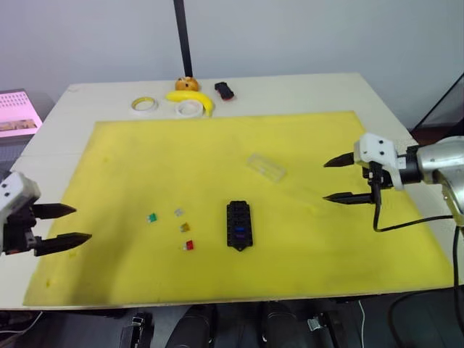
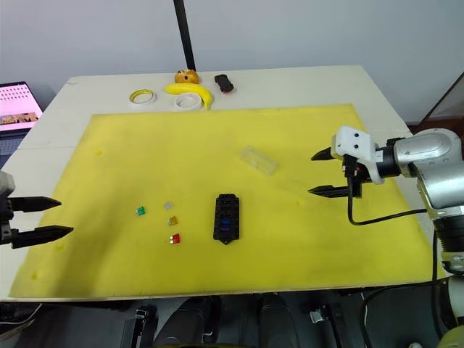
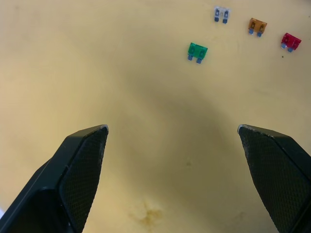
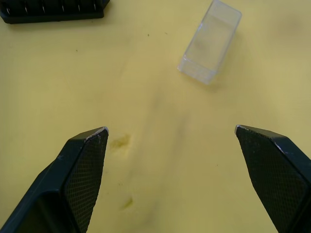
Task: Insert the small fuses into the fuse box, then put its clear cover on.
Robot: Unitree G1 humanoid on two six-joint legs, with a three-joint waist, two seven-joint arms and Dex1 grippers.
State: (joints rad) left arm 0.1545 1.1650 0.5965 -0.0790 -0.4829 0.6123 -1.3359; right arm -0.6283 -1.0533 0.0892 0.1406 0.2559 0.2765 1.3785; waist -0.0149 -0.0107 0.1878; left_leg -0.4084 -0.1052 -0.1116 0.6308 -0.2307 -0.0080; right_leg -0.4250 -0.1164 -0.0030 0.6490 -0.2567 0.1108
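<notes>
Left gripper (image 1: 81, 224) open, empty, over the yellow mat's (image 1: 312, 138) 9 o'clock edge; four loose fuses at its 3 o'clock: teal fuse (image 1: 152, 217), grey fuse (image 1: 178, 212), amber fuse (image 1: 185, 228), red fuse (image 1: 188, 246). Fuse box (image 1: 238, 225) just past them, blue and purple fuses seated in it. Right gripper (image 1: 336, 179) open, empty, at the mat's 3 o'clock side; clear cover (image 1: 266, 167) lies flat at its 9 o'clock, apart from the box

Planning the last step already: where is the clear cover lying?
The clear cover lies on the yellow mat, behind and right of the fuse box, nearer the right gripper.
</notes>
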